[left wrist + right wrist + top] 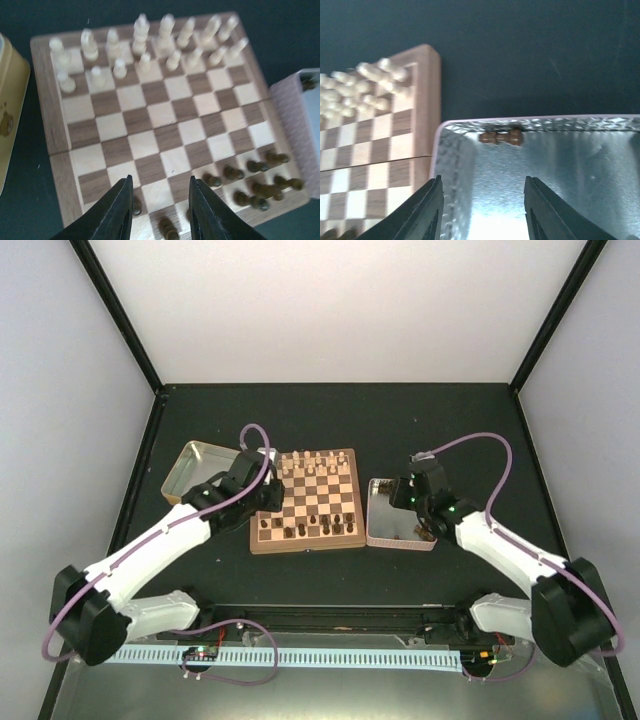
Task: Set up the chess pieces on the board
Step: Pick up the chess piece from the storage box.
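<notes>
The board (306, 502) lies mid-table; it fills the left wrist view (155, 125). Several dark chess pieces (255, 182) stand on its near rows, and pale cream pieces (150, 47) fill the far rows. My left gripper (160, 187) is open and empty, hovering over the near left squares, with dark pieces (169, 229) just below the jaws. My right gripper (482, 185) is open and empty over the silver tin (580, 165), where one dark piece (501, 137) lies on its side against the far wall.
A gold tin (195, 468) sits left of the board, its edge showing in the left wrist view (11, 115). The silver tin (400, 513) sits right of the board, touching or nearly touching its rim. Dark tabletop surrounds them.
</notes>
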